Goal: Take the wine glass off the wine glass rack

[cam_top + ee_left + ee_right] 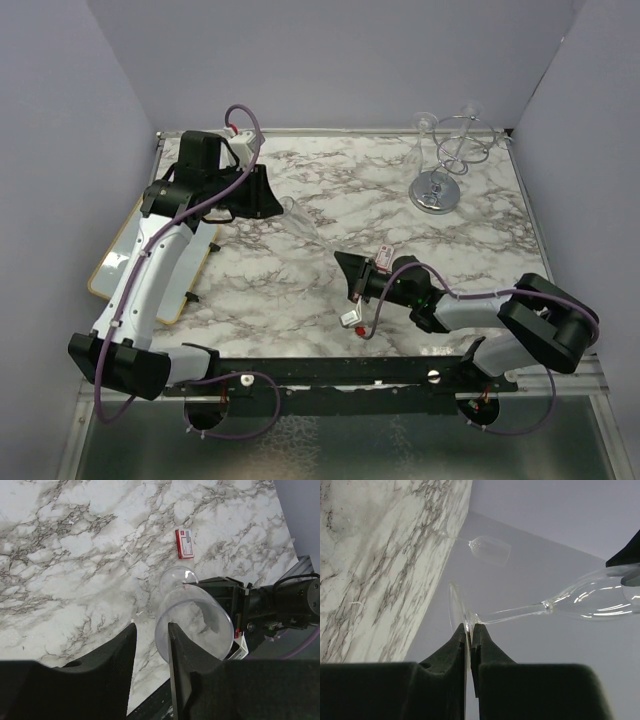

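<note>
Over mid-table, well off the wine glass rack, the wine glass is pinched by its foot in the right gripper, with the left gripper held apart at its rim, so a gentle handover squeeze is probably needed next.

Clear wine glass, silver wine glass rack, white table veined grey.

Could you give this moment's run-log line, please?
right gripper: shut on wine glass foot | left gripper: open at bowl | glass off wine glass rack
</note>
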Robot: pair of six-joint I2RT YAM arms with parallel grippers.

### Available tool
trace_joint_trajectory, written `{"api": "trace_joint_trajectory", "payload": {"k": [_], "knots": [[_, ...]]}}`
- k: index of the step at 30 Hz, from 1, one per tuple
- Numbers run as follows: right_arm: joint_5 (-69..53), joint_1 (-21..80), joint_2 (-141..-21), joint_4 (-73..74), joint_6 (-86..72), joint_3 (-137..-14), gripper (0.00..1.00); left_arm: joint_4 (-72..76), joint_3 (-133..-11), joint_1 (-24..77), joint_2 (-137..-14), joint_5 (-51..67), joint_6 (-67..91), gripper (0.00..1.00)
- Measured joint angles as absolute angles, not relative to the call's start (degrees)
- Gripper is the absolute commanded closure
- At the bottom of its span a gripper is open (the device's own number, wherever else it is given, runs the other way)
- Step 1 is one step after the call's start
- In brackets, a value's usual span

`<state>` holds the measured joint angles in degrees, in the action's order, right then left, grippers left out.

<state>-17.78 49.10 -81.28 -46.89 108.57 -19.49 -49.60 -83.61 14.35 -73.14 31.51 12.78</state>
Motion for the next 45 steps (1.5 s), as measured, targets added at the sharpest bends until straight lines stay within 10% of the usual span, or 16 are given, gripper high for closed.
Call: {"api": "trace_joint_trajectory", "payload": {"k": [11, 25, 35, 45], "knots": [[-17.10, 49.60, -81.97, -47.44, 109.36, -19.49, 0.98, -50.02, -81.95, 14.35, -73.41, 32.01, 11.97, 0.85], [-16.08, 49.82, -82.30, -47.20, 107.72, -19.55, 0.71, -51.18, -81.95, 14.35, -73.91, 30.33, 11.62, 1.00], [-14.52, 49.82, -82.30, -47.07, 102.02, -19.55, 0.11, -50.94, -84.34, 14.35, -75.99, 22.87, 12.03, 1.00], [-12.97, 49.80, -82.28, -48.77, 87.24, -19.84, 0.04, -45.89, -89.60, 14.35, -83.53, 14.20, 13.82, 1.00]]}}
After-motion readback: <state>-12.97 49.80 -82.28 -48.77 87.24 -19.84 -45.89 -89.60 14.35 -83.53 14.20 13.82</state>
